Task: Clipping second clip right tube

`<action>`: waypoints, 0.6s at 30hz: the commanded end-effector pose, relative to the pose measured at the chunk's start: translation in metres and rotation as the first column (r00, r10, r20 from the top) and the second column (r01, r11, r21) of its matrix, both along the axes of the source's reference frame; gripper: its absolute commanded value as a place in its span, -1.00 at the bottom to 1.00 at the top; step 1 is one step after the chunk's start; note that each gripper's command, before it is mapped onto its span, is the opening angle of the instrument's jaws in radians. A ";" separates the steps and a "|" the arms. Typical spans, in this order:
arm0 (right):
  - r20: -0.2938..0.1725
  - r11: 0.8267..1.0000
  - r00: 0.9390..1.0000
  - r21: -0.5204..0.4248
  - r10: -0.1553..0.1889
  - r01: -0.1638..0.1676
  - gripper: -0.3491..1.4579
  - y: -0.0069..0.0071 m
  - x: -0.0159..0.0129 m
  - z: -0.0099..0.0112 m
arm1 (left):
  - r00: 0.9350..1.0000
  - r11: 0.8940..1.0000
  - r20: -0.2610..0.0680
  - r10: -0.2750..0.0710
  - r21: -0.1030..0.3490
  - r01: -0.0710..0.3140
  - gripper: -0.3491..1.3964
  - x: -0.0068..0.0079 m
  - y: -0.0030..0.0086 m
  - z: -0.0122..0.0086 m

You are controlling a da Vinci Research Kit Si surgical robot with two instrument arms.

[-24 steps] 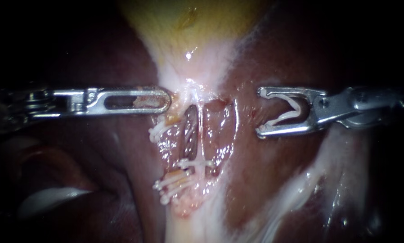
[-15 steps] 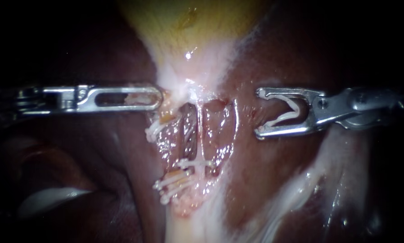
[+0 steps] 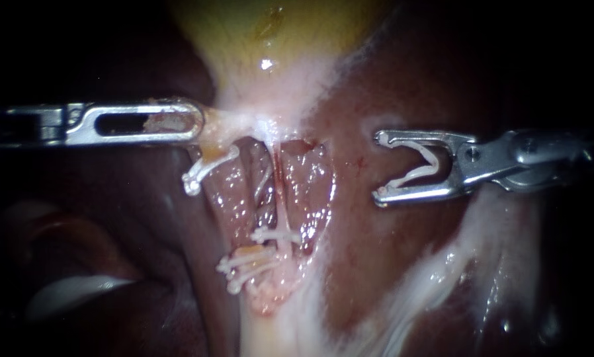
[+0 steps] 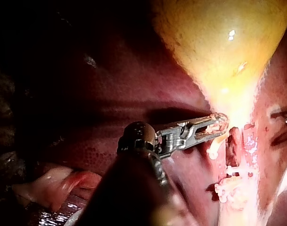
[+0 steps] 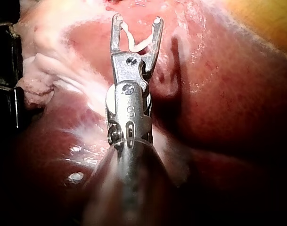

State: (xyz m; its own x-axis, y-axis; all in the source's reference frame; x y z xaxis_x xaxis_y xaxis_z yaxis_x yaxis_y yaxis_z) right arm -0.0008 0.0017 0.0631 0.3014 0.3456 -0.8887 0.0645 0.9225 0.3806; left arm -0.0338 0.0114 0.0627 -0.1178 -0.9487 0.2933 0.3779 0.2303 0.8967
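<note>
My left instrument (image 3: 194,123) comes in from the left, its slotted jaws shut on pale tissue at the neck of the yellow gallbladder (image 3: 277,33), holding it to the left. Below, only the right tube crosses an opened window; the left tube is cut through. The left tube (image 3: 221,198) carries white clips at its upper end (image 3: 201,173) and its lower end (image 3: 244,268). The thin pale right tube (image 3: 282,192) has one clip (image 3: 277,235) across its lower part. My right instrument (image 3: 379,166) stands to the right of the tubes, apart from them, jaws spread around an open white clip (image 3: 419,165).
Dark red liver (image 3: 389,264) surrounds the window. A pale band of tissue (image 3: 436,277) runs down at lower right. In the left wrist view the gallbladder (image 4: 228,47) rises above my left instrument (image 4: 218,123). In the right wrist view my right instrument (image 5: 136,21) holds its clip (image 5: 136,42) over liver.
My left instrument has drawn the gripped tissue leftward and slightly up, stretching the right tube and widening the window. My right instrument has stayed in place.
</note>
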 end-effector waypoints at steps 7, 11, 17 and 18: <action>0.004 0.992 1.000 0.128 0.023 -0.024 -0.06 -0.0019 0.0026 0.0012 | 1.000 1.000 -0.002 -0.002 -0.001 0.002 -1.00 0.0000 -0.0002 -0.0001; 0.006 0.977 0.999 0.210 0.034 -0.035 -0.06 -0.0036 0.0052 0.0024 | 1.000 1.000 -0.003 -0.003 -0.001 0.003 -1.00 -0.0001 -0.0004 -0.0003; 0.004 0.953 0.999 0.301 0.040 -0.040 -0.07 -0.0057 0.0088 0.0040 | 1.000 1.000 -0.004 -0.005 -0.001 0.005 -1.00 -0.0002 -0.0005 -0.0006; 0.006 0.950 0.999 0.310 0.042 -0.042 -0.07 -0.0060 0.0093 0.0042 | 1.000 1.000 -0.006 -0.008 -0.002 0.008 -1.00 -0.0003 -0.0006 -0.0006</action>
State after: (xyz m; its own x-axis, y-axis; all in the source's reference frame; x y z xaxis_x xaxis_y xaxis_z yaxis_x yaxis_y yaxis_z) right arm 0.0088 -0.0045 0.0675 0.2783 0.6262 -0.7283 0.0292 0.7524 0.6581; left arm -0.0341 0.0108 0.0621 -0.1233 -0.9474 0.2953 0.3841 0.2288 0.8945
